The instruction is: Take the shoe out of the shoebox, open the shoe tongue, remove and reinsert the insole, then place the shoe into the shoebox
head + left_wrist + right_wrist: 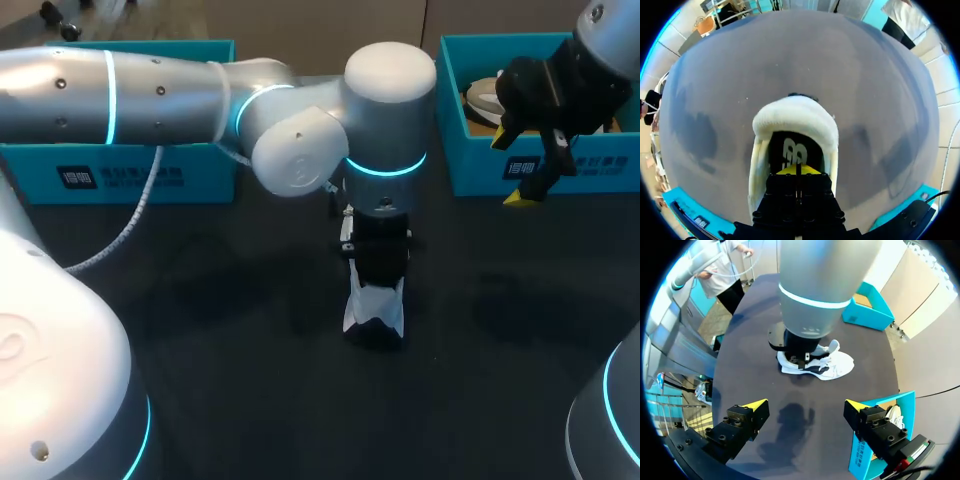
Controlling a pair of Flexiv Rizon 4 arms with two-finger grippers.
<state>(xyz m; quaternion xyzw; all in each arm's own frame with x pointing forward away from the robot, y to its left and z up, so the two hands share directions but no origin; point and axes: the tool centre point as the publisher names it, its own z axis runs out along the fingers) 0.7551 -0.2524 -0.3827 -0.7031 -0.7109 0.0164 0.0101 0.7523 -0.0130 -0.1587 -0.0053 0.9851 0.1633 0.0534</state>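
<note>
Found the shoe (375,312), white with black panels, out of any box and standing on its sole on the dark table (200,310). Observed the left arm (150,95) reaching in from the left and ending directly above the shoe, wrist pointed straight down. Noted the left gripper (797,170) lowered into the shoe's opening, yellow tips pressed together with only a seam between them, just above the black insole (790,150). Could not determine whether anything is pinched between those tips. Saw the shoe's padded white collar curving around ahead of that gripper. Located the right gripper (805,410) well apart from the shoe, up and to its right, hovering above the table with jaws spread wide and nothing between them. Recorded a teal shoebox (470,150) beyond the shoe to the right, just behind the right gripper, with a second shoe (485,97) lying inside. Recorded another teal box (130,170) beyond the shoe to the left, partly hidden by the left arm. Noted a grey cable (130,225) hanging from the left arm, left of the shoe.
</note>
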